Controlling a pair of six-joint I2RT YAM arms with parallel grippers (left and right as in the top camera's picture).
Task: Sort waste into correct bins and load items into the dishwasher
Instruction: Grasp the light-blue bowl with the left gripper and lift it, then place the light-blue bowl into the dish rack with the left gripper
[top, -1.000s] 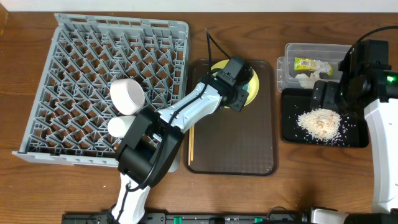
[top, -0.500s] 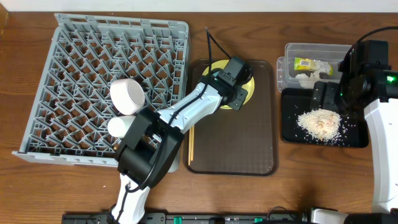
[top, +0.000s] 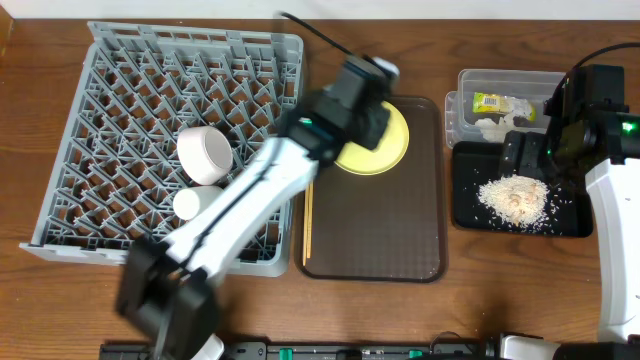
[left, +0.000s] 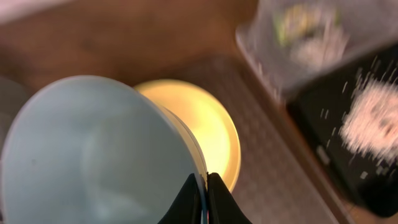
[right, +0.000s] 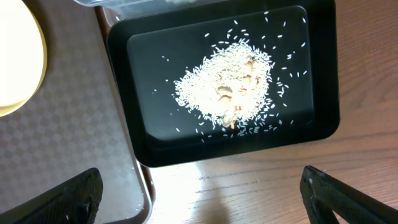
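Note:
My left gripper (left: 204, 186) is shut on the rim of the light-blue bowl (left: 93, 149) and holds it above the yellow plate (left: 208, 121). In the overhead view the left gripper (top: 357, 98) is blurred over the plate (top: 382, 142), which lies on the dark-brown serving tray (top: 400, 230). My right gripper (right: 202, 193) is open and empty over the black tray (right: 311, 134), which holds the rice scraps (right: 227, 90). The clear tub (top: 463, 108) holds the yellow-green wrapper (top: 490, 101) and white tissue (top: 492, 127).
The grey dish rack (top: 120, 90) at the left holds a white bowl (top: 205, 152) and a small white cup (top: 188, 203). Wooden chopsticks (top: 307, 225) lie at the serving tray's left edge. The right arm stands over the black tray (top: 470, 212).
My left arm has lifted from the plate with the light-blue bowl and swung up and left, blurred with motion. The yellow plate is now uncovered. The right arm has not moved.

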